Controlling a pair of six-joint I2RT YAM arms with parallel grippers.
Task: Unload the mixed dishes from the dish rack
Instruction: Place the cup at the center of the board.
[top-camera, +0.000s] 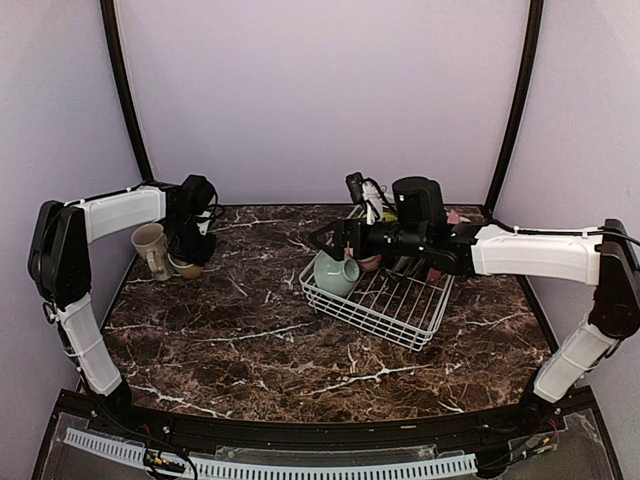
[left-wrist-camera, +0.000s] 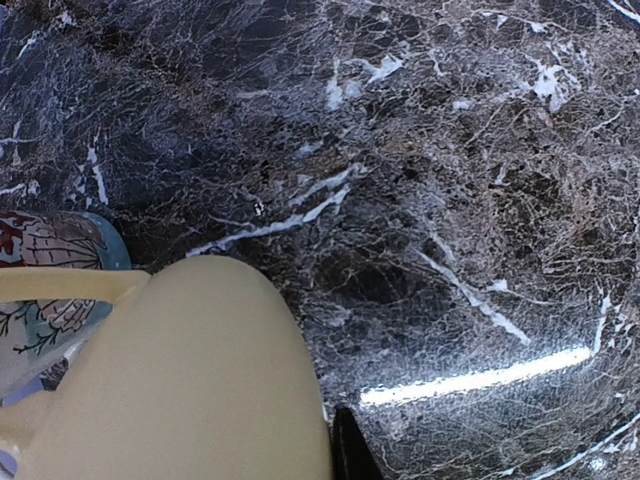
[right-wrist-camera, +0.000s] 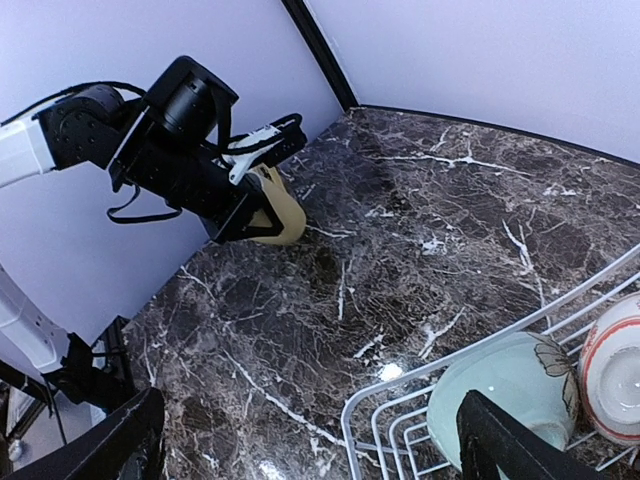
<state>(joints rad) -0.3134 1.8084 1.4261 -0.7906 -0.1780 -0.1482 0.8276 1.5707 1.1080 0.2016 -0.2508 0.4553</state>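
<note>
Right wrist view: white wire dish rack (top-camera: 400, 305) sits right of the table's centre, holding a glossy mint bowl (right-wrist-camera: 510, 385) and a pink-striped bowl (right-wrist-camera: 615, 370). Right gripper (right-wrist-camera: 312, 415) reaches level over the rack's left end, fingers spread wide, pinching nothing. Left gripper (right-wrist-camera: 255, 182), near the far left corner, pinches a smooth rounded yellow mug (right-wrist-camera: 278, 212) beside a beige mug (top-camera: 150, 248) on dark veined marble table (top-camera: 250, 340)
</note>
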